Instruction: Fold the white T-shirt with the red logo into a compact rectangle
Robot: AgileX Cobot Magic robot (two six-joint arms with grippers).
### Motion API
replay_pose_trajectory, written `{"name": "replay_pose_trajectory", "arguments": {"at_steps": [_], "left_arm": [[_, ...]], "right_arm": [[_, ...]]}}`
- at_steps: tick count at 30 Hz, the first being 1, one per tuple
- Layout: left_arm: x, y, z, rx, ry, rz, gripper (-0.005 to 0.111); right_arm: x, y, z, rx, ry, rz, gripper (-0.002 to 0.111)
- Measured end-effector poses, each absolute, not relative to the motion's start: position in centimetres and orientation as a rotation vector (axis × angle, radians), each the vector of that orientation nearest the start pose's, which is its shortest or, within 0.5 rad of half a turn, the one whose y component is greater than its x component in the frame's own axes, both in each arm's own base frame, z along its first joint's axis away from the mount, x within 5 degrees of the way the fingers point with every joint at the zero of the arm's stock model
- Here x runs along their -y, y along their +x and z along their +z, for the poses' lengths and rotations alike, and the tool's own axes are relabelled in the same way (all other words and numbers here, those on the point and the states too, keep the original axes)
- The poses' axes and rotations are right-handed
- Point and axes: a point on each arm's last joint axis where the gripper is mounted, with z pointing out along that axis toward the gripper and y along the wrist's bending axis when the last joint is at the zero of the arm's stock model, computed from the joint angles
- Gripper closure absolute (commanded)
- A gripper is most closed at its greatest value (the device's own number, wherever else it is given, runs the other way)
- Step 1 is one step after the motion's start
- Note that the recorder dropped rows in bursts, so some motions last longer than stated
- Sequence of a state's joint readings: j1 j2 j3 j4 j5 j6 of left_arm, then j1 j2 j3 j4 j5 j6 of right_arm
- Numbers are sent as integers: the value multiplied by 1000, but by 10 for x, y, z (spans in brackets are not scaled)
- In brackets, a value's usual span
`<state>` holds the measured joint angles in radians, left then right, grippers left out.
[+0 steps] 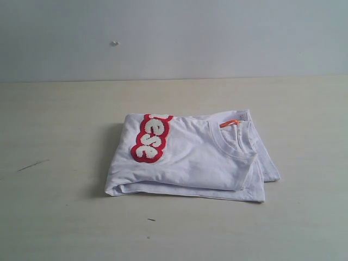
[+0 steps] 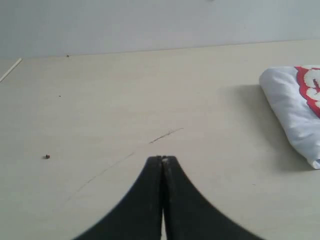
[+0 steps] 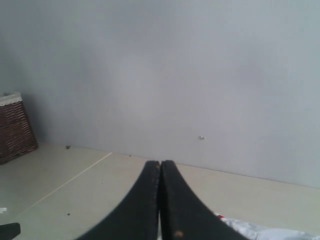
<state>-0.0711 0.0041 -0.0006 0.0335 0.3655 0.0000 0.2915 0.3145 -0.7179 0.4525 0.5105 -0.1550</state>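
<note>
From the exterior view, the white T-shirt (image 1: 190, 160) lies near the middle of the table (image 1: 60, 217), already folded into a rough rectangle of several layers; the red logo (image 1: 148, 140) wraps over the far left edge, and the collar (image 1: 231, 140) with its orange tag (image 1: 229, 123) faces up on the right; neither arm shows here. I judge the cloth to be light, soft and limp, not fragile; the layers would slide over one another and sag if lifted by one corner, so the place to take hold is along the thick folded edges, pinching the whole stack on both sides at once; the right-hand layers stick out unevenly and would want squaring.

In the left wrist view, the left gripper (image 2: 163, 159) has its jaws pressed tight together with nothing between them; it hangs low over bare table, level and pointing toward the far wall (image 2: 150, 20); the shirt's rounded fold, with a bit of logo, sits well apart from it.

In the right wrist view, the right gripper (image 3: 160, 163) is likewise clenched on nothing; it is raised and aimed at the wall, with a wicker basket (image 3: 15, 127) off to one side and only a sliver of shirt beneath the jaws.
</note>
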Motion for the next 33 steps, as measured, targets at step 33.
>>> {"name": "replay_pose_trajectory", "arguments": {"at_steps": [33], "left_arm": [[3, 53, 180, -1850, 86, -17, 107]], "right_arm": [[2, 56, 202, -1622, -115, -162, 108]]}}
